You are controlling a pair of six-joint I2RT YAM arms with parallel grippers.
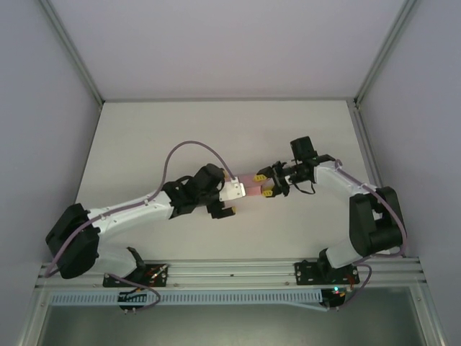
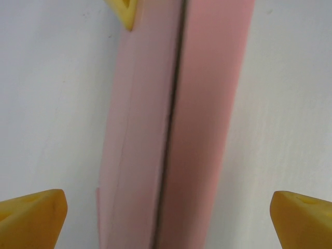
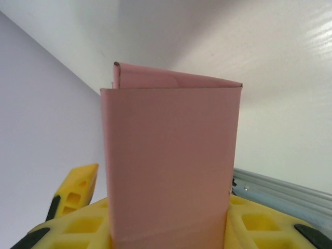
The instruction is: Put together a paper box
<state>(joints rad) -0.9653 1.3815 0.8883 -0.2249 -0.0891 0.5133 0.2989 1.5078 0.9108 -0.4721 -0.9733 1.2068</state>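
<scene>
One pink paper box (image 1: 252, 182). Two robot arms, the left arm (image 1: 130, 213) and the right arm (image 1: 371, 216). Two hands, the left hand (image 2: 166, 228) and the right hand (image 1: 264, 184). Each hand has two yellow fingers (image 2: 31, 218), four in all. One white counter (image 1: 180, 130).

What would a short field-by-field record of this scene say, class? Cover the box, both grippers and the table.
paper box: pink, folded, between the two grippers
right gripper: shut on one end of the paper box
left gripper: open, straddling the other end without touching it
table: white, with the paper box over its middle
</scene>
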